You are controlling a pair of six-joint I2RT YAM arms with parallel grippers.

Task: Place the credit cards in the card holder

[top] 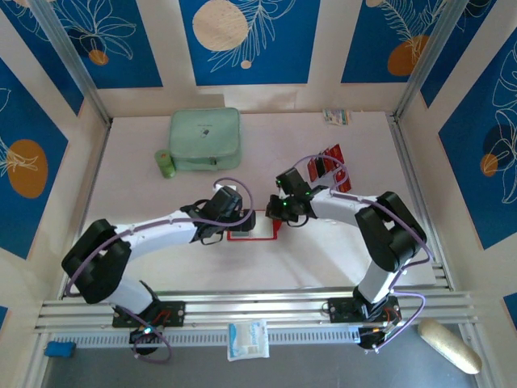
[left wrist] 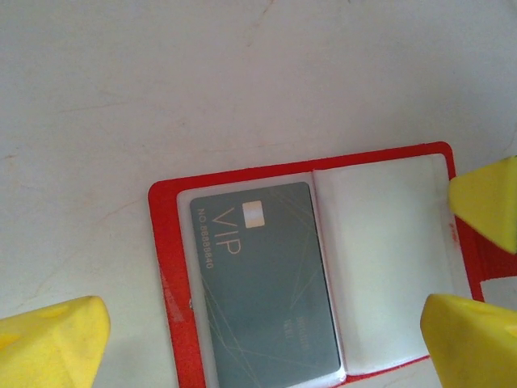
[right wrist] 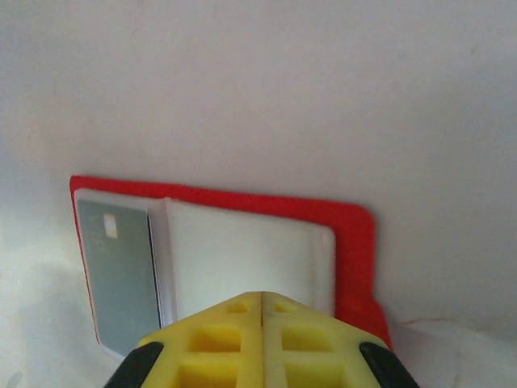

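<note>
Card holder (left wrist: 164, 242) lies open on the white table (top: 145, 194) with a grey VIP card (left wrist: 266, 283) in one sleeve. Left gripper (left wrist: 260, 346) is spread wide over it and right gripper (right wrist: 262, 323) is pinched shut above it, holding nothing. Red credit cards (top: 333, 159) sit beyond it, maybe propped in a stand. Blue leafy walls (top: 242, 40) all round.

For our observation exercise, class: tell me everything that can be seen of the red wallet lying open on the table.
The red wallet lies open and flat on the pale table. It looks like smooth plastic with rounded corners and two clear sleeves side by side. One sleeve holds a grey card marked VIP; the other looks empty.
</note>
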